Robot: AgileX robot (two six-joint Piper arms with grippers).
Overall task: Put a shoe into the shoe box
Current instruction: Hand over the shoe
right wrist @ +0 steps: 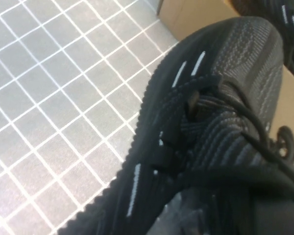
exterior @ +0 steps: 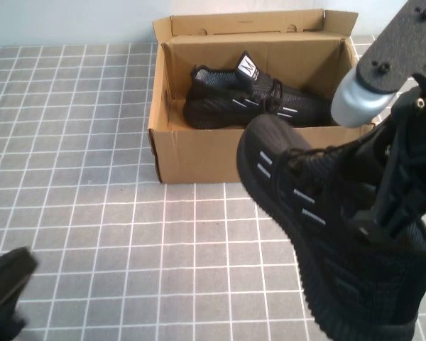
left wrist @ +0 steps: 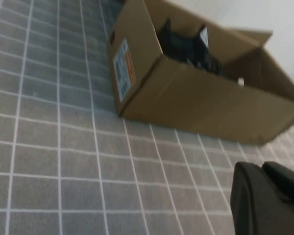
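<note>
I am holding the shoe (exterior: pixel 319 234) up off the worktop (exterior: pixel 92 213) with my right hand (exterior: pixel 387 206), whose fingers are gripping it down inside the collar, toe pointing toward the shoe box (exterior: pixel 199 153). My left hand (exterior: pixel 3 288) is moving above the worktop at the near left corner, well apart from everything; I cannot tell how its fingers are set. Farther back, the shoe box is standing open with flaps upright, and the other sneaker (exterior: pixel 252 99) is lying inside it.

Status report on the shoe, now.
Right gripper shut on shoe, near box front. Left gripper moving, low-left. Mate already occupies box.
</note>
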